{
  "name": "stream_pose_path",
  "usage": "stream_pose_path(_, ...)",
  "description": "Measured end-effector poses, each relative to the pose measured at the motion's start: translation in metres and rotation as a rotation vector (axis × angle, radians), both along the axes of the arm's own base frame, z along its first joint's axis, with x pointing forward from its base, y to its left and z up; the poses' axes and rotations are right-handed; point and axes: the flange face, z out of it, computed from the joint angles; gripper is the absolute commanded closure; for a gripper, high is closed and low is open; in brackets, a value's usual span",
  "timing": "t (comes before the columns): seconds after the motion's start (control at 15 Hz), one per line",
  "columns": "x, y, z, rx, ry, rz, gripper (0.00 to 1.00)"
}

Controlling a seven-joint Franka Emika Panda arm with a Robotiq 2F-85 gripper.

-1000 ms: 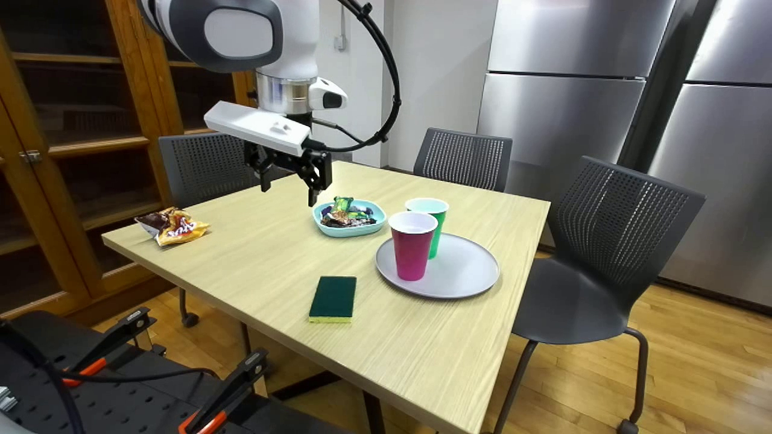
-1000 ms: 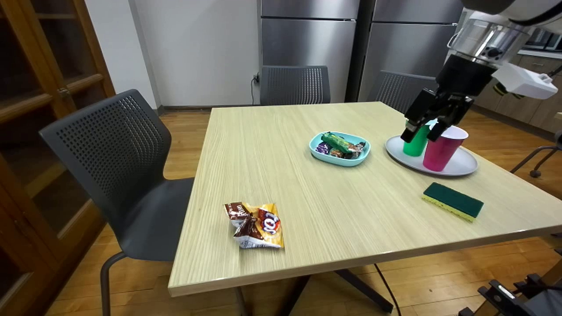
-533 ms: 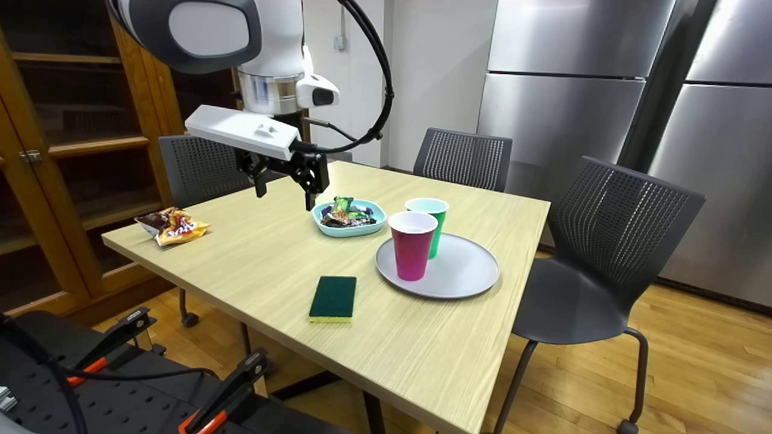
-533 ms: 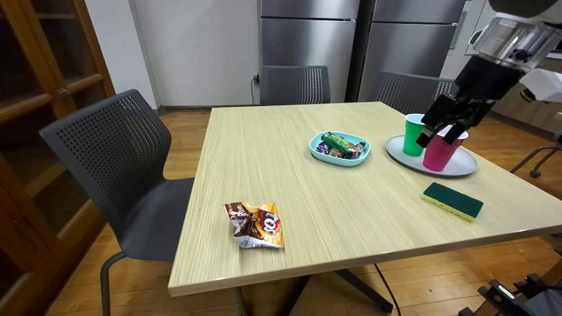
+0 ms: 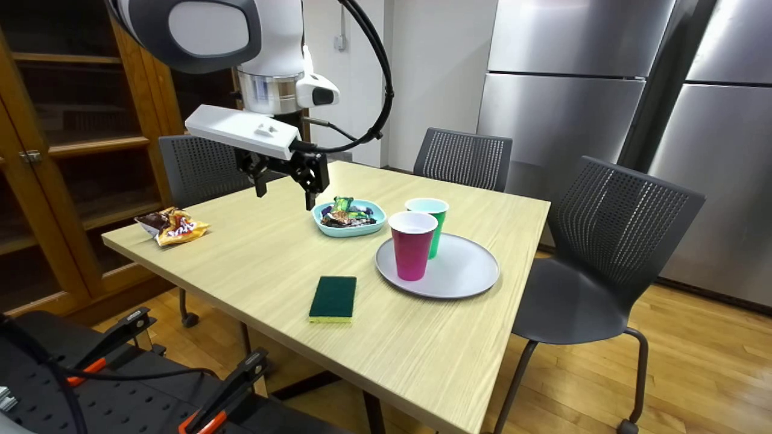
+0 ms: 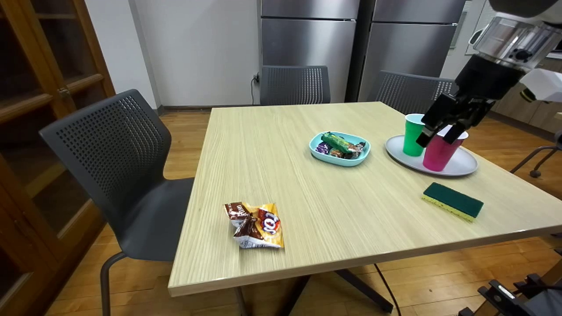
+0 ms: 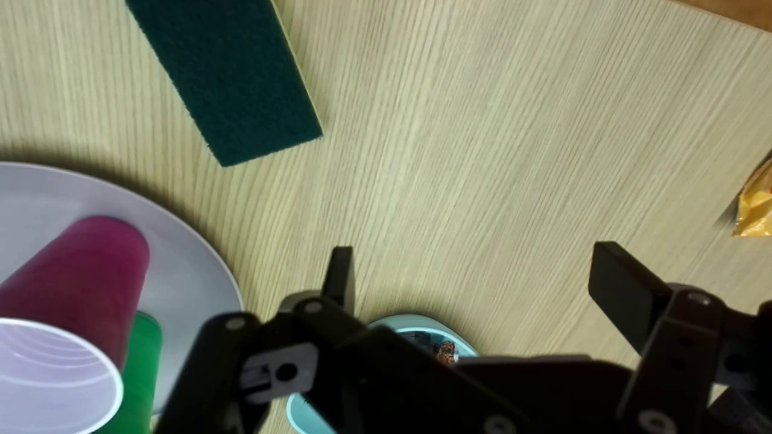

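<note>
Candy dish [image 5: 350, 231]: light blue, filled with wrapped candies [image 6: 337, 143], on the pale wood bench [image 5: 259, 259], left of the gray plate [image 5: 464, 271] in both exterior views
Hand [image 5: 286, 194]: released, fingers spread wide with nothing between them; it hangs above the bench near the candy dish and hides part of it in the wrist view
Gray plate: carries the magenta cup [image 5: 412, 256] and the green cup [image 6: 412, 140], both standing; whether they touch, cannot tell
Sponge [image 5: 333, 296]: dark green face up, yellow below, flat on the near side of the plate
Snack bag [image 6: 259, 224]: crumpled, brown and yellow, near left on the bench in an exterior view, well apart from the candy dish
Chairs [image 5: 615, 229]: gray, perforated backs, around the bench
Refrigerators [image 5: 567, 120]: stainless steel, far beyond the bench
</note>
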Motion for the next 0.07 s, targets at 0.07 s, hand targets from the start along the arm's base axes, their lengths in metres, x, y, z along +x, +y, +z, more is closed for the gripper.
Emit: stream_pose_path(0.07,0.0,0.0,0.0,0.0,0.0,0.0,0.0)
